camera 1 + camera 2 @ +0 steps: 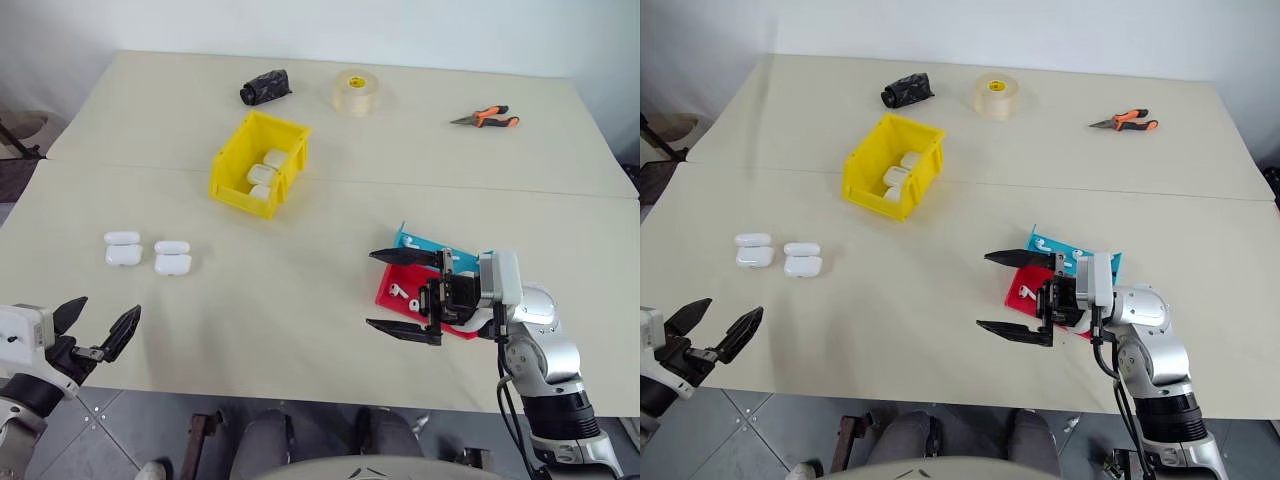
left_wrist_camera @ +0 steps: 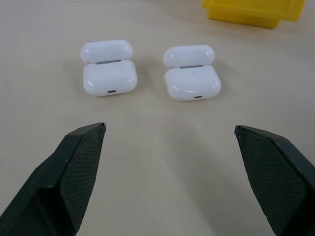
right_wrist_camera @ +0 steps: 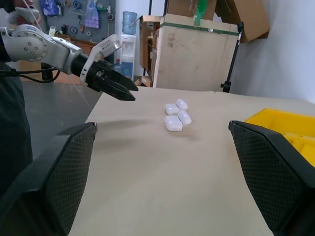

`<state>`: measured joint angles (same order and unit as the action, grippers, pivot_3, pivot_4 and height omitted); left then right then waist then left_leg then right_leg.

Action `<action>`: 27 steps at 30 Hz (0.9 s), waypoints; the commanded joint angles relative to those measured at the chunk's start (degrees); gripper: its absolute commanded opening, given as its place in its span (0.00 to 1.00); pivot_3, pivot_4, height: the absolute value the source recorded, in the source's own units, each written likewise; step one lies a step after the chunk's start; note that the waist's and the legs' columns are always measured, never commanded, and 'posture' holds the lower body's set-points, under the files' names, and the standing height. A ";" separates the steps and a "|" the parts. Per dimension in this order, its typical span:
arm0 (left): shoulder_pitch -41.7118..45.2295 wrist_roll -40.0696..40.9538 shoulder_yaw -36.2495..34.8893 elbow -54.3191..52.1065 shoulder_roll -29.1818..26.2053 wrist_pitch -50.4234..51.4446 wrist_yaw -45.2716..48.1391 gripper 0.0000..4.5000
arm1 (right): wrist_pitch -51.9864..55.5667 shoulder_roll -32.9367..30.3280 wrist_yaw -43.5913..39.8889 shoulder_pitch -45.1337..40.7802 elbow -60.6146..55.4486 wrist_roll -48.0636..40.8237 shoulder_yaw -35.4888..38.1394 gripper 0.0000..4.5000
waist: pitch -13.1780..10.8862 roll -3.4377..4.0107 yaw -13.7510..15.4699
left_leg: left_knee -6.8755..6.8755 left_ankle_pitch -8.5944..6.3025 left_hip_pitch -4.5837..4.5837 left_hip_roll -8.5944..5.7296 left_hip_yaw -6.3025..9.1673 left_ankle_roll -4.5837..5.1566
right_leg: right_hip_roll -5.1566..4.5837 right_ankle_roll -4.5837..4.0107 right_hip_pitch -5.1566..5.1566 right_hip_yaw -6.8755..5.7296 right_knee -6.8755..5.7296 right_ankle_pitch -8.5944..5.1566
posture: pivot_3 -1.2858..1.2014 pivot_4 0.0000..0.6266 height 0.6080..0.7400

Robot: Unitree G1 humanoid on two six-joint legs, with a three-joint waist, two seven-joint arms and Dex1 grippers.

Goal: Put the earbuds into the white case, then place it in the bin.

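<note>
Both pincers spread, empty: left pincer (image 1: pixel 97 334) at desk's (image 1: pixel 300 290) seven o'clock, near two open glossy white cases (image 1: pixel 172 258); tiny white earbuds (image 1: pixel 397 291) on red tray (image 1: pixel 385 296), five o'clock of yellow plastic bin (image 1: pixel 232 168); buds likely slip from wide fingers.

A pale beige table (image 1: pixel 300 320) fills most of the head views, a seam running across it from side to side. Beyond its far edge stands a plain white wall (image 1: pixel 400 25). Grey tiled floor (image 1: pixel 150 430) shows below the near edge. In the right wrist view, a wooden crate (image 3: pixel 197 54) with cardboard boxes (image 3: pixel 236 14) on top, a water dispenser (image 3: pixel 129 44) and a grey floor (image 3: pixel 54 108) lie past the table.
</note>
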<state>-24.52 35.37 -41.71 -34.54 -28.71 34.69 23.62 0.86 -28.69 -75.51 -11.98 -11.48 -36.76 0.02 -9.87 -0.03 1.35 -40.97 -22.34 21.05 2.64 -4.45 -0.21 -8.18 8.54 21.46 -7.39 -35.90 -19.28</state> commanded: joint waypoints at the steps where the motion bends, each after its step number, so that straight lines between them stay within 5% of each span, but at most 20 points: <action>1: 4.10 4.86 0.76 -4.86 -4.17 11.78 -6.51 0.99 | 3.53 -2.35 -1.16 -0.11 -2.21 -2.98 1.00 1.00 | 0.01 0.00 -0.04 | 0.00 0.00 0.01 0.01 0.01 0.00 | 0.00 0.00 0.01 -0.01 0.00 0.00 | 0.52 0.24 1.00; 5: 16.06 11.56 2.83 -3.59 -9.97 29.35 -14.21 0.99 | 6.69 -3.74 -2.16 -0.69 -2.25 -4.36 0.75 1.00 | 0.01 0.00 -0.13 | 0.01 0.00 -0.05 0.03 0.29 0.00 | 0.04 -0.01 0.01 0.07 -0.04 0.00 | 0.52 0.24 1.00; 11: 40.82 7.70 9.71 3.28 -11.00 55.86 -25.87 0.99 | 7.34 -3.16 -1.96 -1.73 -2.28 -3.78 0.41 1.00 | 0.01 0.00 -0.15 | 0.01 0.01 -0.06 -0.03 0.42 -0.01 | 0.08 -0.01 0.01 0.07 -0.08 0.00 | 0.52 0.24 1.00; 17: 49.81 8.91 13.04 13.06 -9.98 57.81 -35.10 0.99 | 7.21 -2.12 -1.34 -1.89 -2.48 -3.08 -0.12 1.00 | 0.00 -0.02 -1.37 | 0.10 0.02 -0.05 -0.02 0.41 -0.04 | 0.14 0.00 0.08 0.05 -0.08 0.00 | 0.52 0.24 1.00; 27: 49.38 16.09 16.84 16.13 -11.78 57.81 -41.89 0.99 | 4.62 -1.18 -0.16 2.45 -4.07 -1.93 0.88 1.00 | 0.00 -0.02 -1.33 | 0.06 0.02 -0.03 -0.04 0.52 -0.04 | 0.11 0.00 0.07 0.12 -0.08 0.00 | 0.52 0.24 1.00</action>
<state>24.69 49.72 -24.51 -18.04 -39.46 92.53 -17.04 6.57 -29.96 -75.75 -9.93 -13.37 -38.20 -0.21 -9.86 -0.05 0.02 -40.92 -22.32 21.04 2.60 -3.93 -0.26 -8.07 8.53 21.52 -7.28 -35.98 -19.28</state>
